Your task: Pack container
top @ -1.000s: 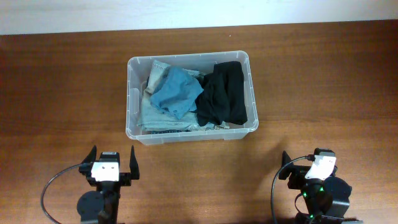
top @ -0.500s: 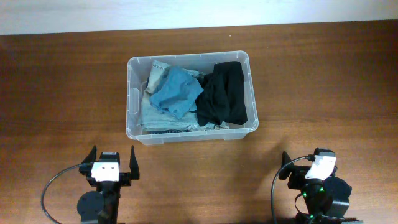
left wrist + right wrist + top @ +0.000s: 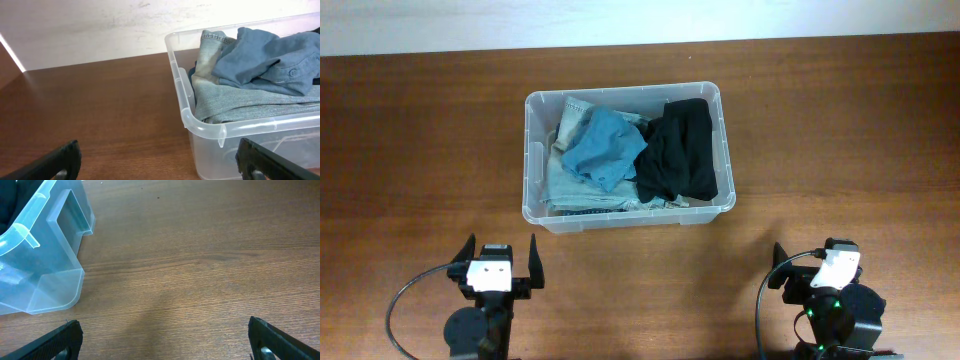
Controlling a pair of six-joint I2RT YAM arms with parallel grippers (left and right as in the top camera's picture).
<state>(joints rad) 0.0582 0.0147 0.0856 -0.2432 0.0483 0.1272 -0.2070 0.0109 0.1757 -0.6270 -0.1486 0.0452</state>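
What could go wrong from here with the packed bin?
1. The blue shirt seems heaped above the rim of the container, so it may slip out or block a lid.
2. The black garment bunches against the right wall; pushing it flat could snag fabric or shove the container.

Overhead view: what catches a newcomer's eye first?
The clear plastic rectangular container in the middle, stuffed with clothes: a crumpled blue shirt over pale denim on the left, a black garment on the right. Below it, the left gripper and right gripper sit open, empty.
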